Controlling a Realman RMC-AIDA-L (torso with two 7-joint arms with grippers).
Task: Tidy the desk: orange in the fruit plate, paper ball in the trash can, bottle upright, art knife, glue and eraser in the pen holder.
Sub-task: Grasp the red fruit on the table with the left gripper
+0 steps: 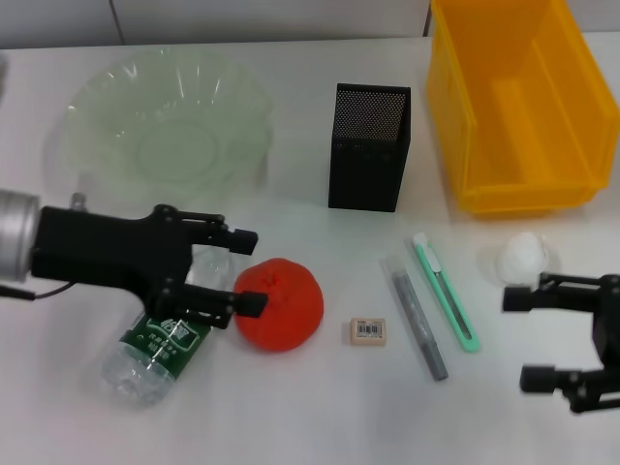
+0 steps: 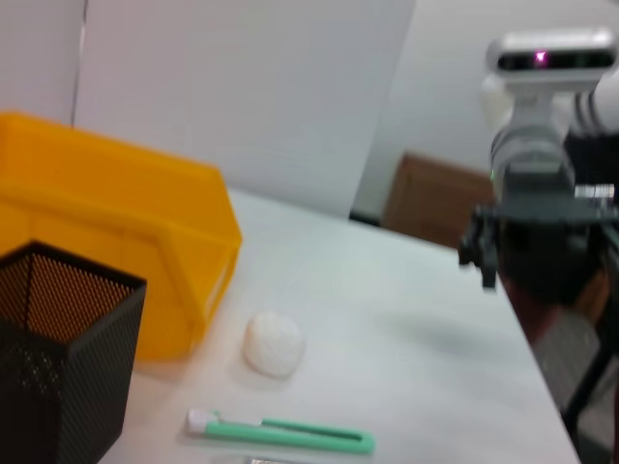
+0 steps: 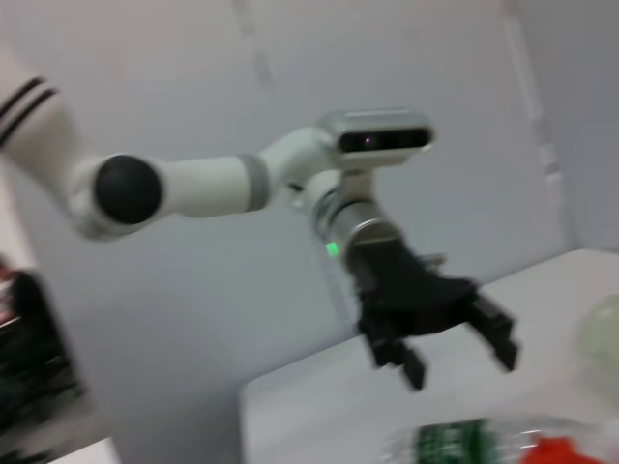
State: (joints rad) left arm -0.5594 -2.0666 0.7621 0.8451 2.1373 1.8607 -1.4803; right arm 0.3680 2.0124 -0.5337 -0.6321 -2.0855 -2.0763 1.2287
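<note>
The left gripper (image 1: 247, 271) sits at the lower left of the head view with its jaws apart, one fingertip above the left side of the orange (image 1: 281, 303); nothing is clamped between them. Just under that gripper the bottle (image 1: 160, 347) lies on its side, green label up, near the bottom left edge of the tabletop (image 1: 291, 407). The fruit plate (image 1: 167, 121), pale green glass, rests in the upper left, with bare tabletop between it and the arm.

Right of the orange, with a small gap, lies the eraser (image 1: 368, 331); then the grey glue stick (image 1: 417, 316) and the green art knife (image 1: 445, 289), side by side, slanted and close but apart. The black mesh pen holder (image 1: 369, 147) stands upright above them in the centre. The yellow trash can (image 1: 513, 102) fills the upper right, its front edge just above the paper ball (image 1: 521, 257).

The right gripper (image 1: 518, 339) is at the lower right edge, jaws apart and empty, its upper finger just below the paper ball.
</note>
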